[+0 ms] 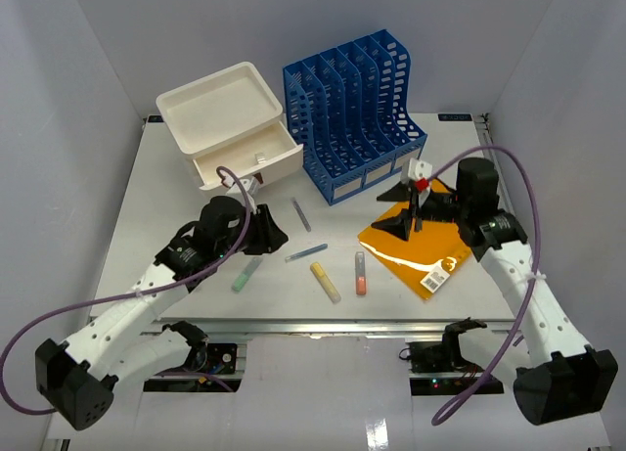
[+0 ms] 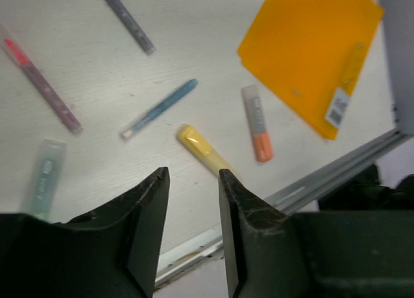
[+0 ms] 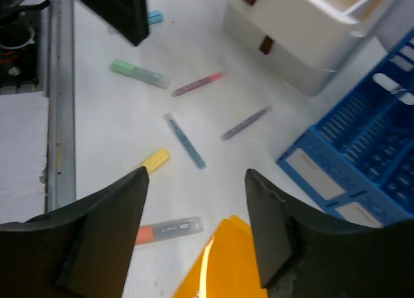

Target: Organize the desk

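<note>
The white desk [image 1: 161, 202] carries loose pens and an orange folder [image 1: 425, 248]. My left gripper [image 1: 279, 238] is open and empty, held above the desk left of the pens; in its wrist view [image 2: 193, 176] the jaws stand apart over the yellow highlighter [image 2: 200, 149]. My right gripper [image 1: 394, 209] is open and empty over the folder's far-left corner [image 3: 226, 266], jaws wide in its wrist view [image 3: 196, 175]. A green highlighter [image 1: 246, 273], blue pen [image 1: 306, 252], yellow highlighter [image 1: 326, 282], orange highlighter [image 1: 360, 273] and grey-purple pen [image 1: 300, 214] lie between the arms. A pink pen [image 2: 42, 85] lies below my left wrist.
A white drawer box [image 1: 230, 128] with its drawer pulled open stands at the back left. A blue slotted file organizer [image 1: 354, 113] stands at the back middle. A metal rail [image 1: 342, 326] runs along the near edge.
</note>
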`<state>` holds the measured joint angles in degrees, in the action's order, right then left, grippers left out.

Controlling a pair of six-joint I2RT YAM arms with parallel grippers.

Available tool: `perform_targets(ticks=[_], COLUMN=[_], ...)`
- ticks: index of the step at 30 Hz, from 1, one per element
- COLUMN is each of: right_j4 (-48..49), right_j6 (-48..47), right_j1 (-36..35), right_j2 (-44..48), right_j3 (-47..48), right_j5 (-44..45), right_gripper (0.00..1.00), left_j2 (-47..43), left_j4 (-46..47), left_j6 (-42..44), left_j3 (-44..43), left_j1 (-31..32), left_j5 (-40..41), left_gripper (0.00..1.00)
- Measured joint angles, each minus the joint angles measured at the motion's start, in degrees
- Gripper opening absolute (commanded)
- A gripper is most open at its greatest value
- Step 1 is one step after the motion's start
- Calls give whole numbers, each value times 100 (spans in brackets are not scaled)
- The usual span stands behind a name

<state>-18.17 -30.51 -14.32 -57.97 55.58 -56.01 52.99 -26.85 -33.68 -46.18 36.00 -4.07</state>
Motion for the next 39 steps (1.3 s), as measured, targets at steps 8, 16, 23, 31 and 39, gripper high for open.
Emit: perform_targets(ticks=[8,16,23,31,39], right_j4=[-267,-271,-271,-271,-271], right_j6=[-557,-857,-915,-906,-888], right_j1=[1282,1959,2081,2198,2289], right_j2=[625,287,561,618,651], right_j3=[-1700,-1911,-2009,-2014,-2014], right_j5=[-933,-1290,-1451,-1572,-1715], right_gripper=[56,58,58,58,58], left_j2=[1347,2054,2509,3156,3626], left_j4=[-167,-228,-261,-133,-88], left_j6=[1365,3561,5168,5913,5912], left_j3=[-863,-1596,-2035,-2279,-2725], left_j1=[23,23,12,-390,-890], left_j5=[907,1248,1195,1186,1120], left_gripper=[32,36,38,47,70])
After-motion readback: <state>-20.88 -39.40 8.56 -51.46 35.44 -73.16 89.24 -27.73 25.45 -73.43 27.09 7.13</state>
